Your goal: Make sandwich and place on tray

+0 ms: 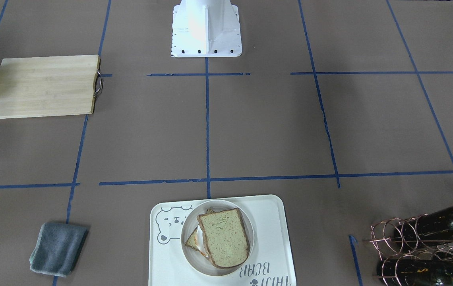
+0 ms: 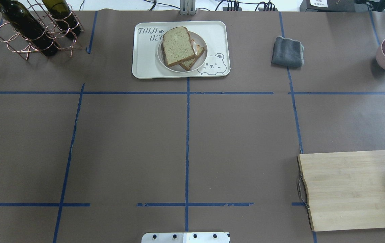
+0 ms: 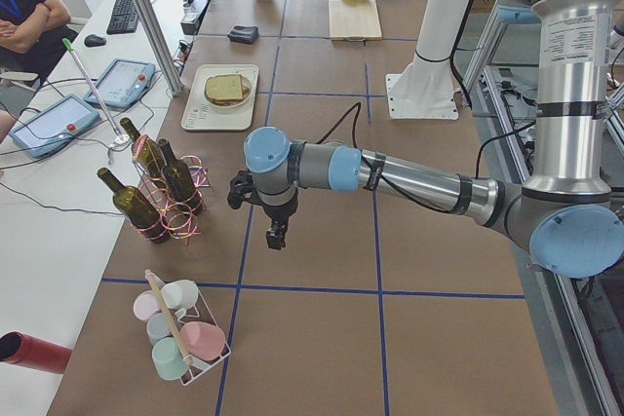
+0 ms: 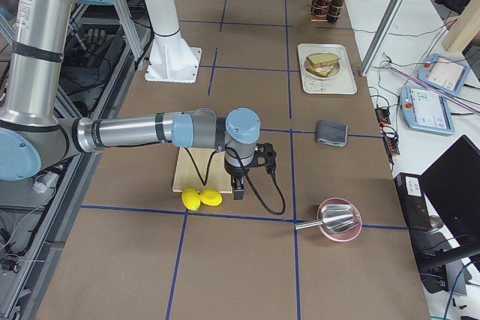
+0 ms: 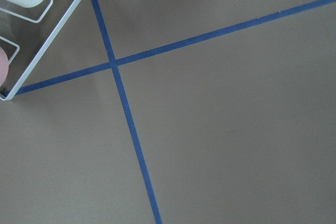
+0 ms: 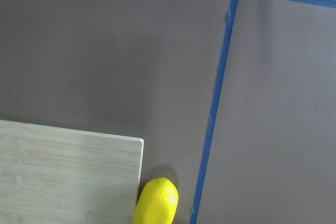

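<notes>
Two grippers hang above the table, both well apart from the tray [image 1: 276, 242]. Both have their fingers spread wide open, and neither holds anything. The left gripper [image 3: 276, 234] points down near the bottle rack [image 3: 166, 197], off to the tray's left. The right gripper [image 4: 238, 187] points down at the end of the cutting board [image 4: 182, 177], just beside two lemons [image 4: 193, 199]. The sandwich [image 1: 223, 237] sits on a white dish [image 1: 250, 232] on the tray, its top slice skewed over the lower one. A grey cloth [image 1: 58, 248] lies to the tray's right.
</notes>
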